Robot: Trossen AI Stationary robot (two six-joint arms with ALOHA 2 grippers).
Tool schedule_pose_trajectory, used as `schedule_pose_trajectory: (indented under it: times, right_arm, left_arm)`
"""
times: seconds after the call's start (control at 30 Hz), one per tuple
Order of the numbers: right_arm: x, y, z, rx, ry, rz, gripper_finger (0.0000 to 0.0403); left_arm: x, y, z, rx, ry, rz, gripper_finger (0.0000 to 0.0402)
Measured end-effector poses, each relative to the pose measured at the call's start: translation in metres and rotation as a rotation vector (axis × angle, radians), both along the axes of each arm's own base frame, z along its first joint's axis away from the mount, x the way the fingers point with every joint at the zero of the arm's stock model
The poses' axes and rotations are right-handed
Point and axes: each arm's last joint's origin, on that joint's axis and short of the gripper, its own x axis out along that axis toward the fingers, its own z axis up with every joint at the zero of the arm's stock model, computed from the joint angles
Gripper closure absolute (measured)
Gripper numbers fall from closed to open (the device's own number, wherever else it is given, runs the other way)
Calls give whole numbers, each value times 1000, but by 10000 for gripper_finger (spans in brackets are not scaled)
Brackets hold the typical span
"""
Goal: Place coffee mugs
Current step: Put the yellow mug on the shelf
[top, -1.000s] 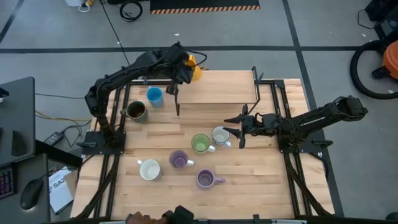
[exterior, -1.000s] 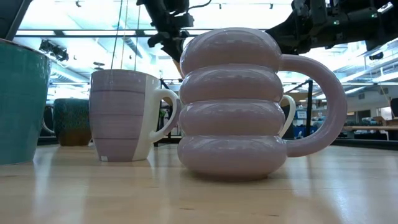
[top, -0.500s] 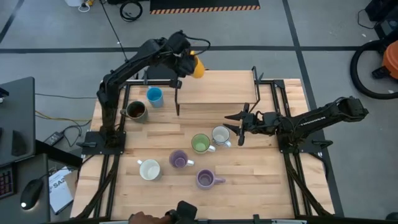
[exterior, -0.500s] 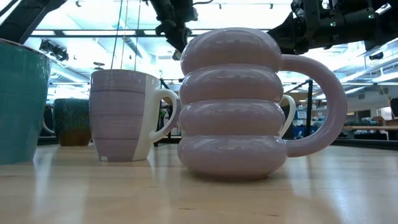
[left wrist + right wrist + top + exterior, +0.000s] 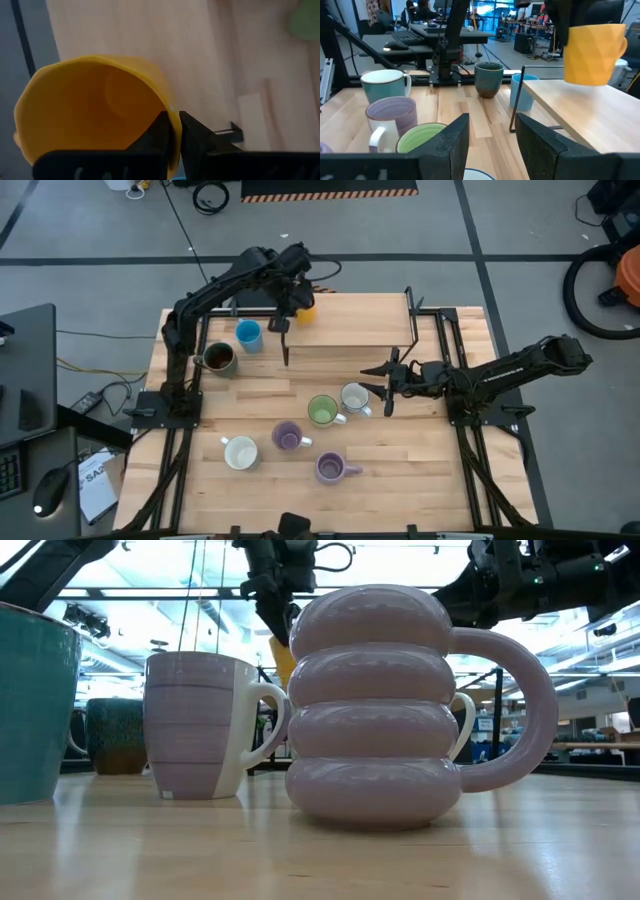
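Yellow and faceted, the yellow mug (image 5: pixel 594 52) hangs in the air above the raised wooden platform (image 5: pixel 350 320) at the far side of the worktop (image 5: pixel 420 465), roughly upright in the right wrist view, handle to one side. The left gripper (image 5: pixel 172 145) has its fingers (image 5: pixel 156 137) pinched nearly shut over the mug's thin rim, one inside and one outside. Its glossy inside shows nothing in it.

On the worktop near the left arm's base stand the blue mug (image 5: pixel 248 336) and the dark mug (image 5: pixel 218 358), brown inside, both upright. Toward the middle, the green mug (image 5: pixel 322 411) and a white mug (image 5: pixel 354 397) stand just beside each other, mouths up. Nearer the front edge are a second white mug (image 5: pixel 240 452), teal-sided, a smooth pale purple mug (image 5: pixel 288 437), and a ribbed purple mug (image 5: pixel 375 705) built of stacked rounded rings, its handle to the right in the low view. All that show their insides look empty.

The right gripper (image 5: pixel 388 388) waits well above the level of the white mug, fingers (image 5: pixel 452 142) partly apart and holding nothing.
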Motion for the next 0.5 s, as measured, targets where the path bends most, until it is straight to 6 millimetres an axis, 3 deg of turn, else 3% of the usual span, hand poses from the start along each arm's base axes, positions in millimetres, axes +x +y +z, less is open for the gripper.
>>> schedule_pose_trajectory:
  times: [0.3, 0.5]
  right_arm:
    - [0, 2, 0, 10, -6, 34, 238]
    - [0, 4, 1, 11, -11, 45, 238]
  left_arm:
    - [15, -11, -14, 18, 73, -58, 373]
    - [14, -5, -15, 52, 88, -34, 360]
